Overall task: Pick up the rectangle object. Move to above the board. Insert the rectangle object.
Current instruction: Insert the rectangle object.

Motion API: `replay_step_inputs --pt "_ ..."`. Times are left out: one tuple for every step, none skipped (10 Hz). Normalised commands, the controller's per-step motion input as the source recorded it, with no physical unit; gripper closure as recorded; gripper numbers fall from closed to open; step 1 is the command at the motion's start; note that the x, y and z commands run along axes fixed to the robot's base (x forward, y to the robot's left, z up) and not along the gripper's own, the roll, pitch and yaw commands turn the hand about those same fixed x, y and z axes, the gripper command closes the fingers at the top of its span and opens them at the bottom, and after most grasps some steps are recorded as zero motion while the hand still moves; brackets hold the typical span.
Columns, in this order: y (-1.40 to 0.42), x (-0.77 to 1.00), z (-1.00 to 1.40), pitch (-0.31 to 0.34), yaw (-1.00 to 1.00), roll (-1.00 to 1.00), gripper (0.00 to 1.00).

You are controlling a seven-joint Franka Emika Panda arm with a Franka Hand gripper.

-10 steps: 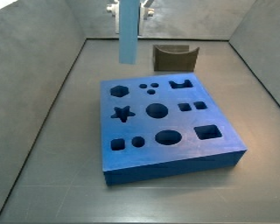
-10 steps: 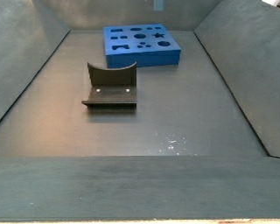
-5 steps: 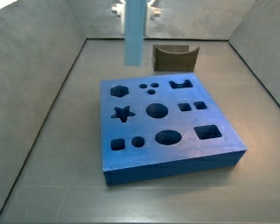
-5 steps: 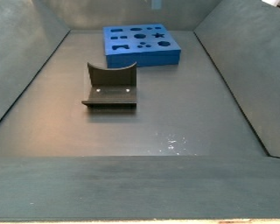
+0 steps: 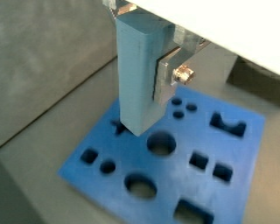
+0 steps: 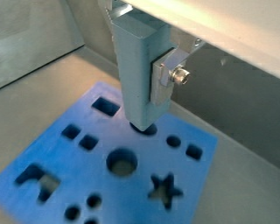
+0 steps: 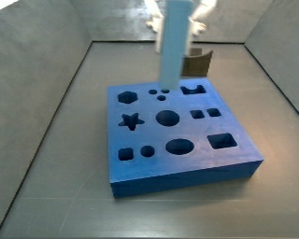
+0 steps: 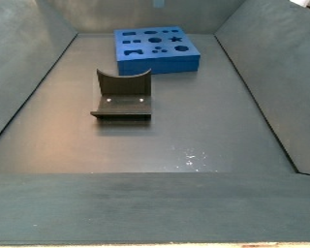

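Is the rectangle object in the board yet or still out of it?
Out. The gripper holds the rectangle object upright above the board; in a side view its lower end hangs clear of the top.

Around the fixture (image 8: 121,97) my dull grey floor (image 8: 197,131) spreads, glossy with reflected light nearer the camera; sloping grey walls (image 8: 15,68) flank it.

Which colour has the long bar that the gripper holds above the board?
Pale blue-grey, plain, clearest in a wrist view: the bar in the gripper above the bright-blue board.
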Motion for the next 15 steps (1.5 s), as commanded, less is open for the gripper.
replay_step_inputs --pt "-0.52 0.88 -0.15 0.0 -0.08 -0.15 1.0" --pt "-0.52 0.92 -0.17 0.0 -0.05 -0.15 1.0" --pt "-0.52 0.95 -0.2 0.0 -0.03 -0.15 1.0" --pt "-0.25 0.73 -0.02 0.069 -0.03 -0.02 1.0" --pt "0.0 -0.05 0.0 0.0 -0.08 0.0 1.0" --pt "-0.07 0.15 0.0 0.0 -0.85 0.03 1.0" --pt "0.0 0.0 -0.04 0.0 -1.0 0.0 1.0" --pt "0.0 0.0 -0.06 0.0 -1.0 0.0 1.0" --pt "0.0 0.0 -0.06 0.0 -1.0 0.0 1.0" --pt "0.0 0.0 -0.07 0.0 -1.0 0.0 1.0" --pt "0.0 0.0 -0.08 0.0 -1.0 0.0 1.0" --pt "0.0 0.0 -0.12 -0.009 -1.0 0.0 1.0" --pt "0.0 0.0 -0.15 -0.02 -1.0 0.0 1.0" --pt "0.0 0.0 -0.17 -0.023 -1.0 0.0 1.0" --pt "0.0 0.0 -0.22 -0.031 -1.0 0.0 1.0"
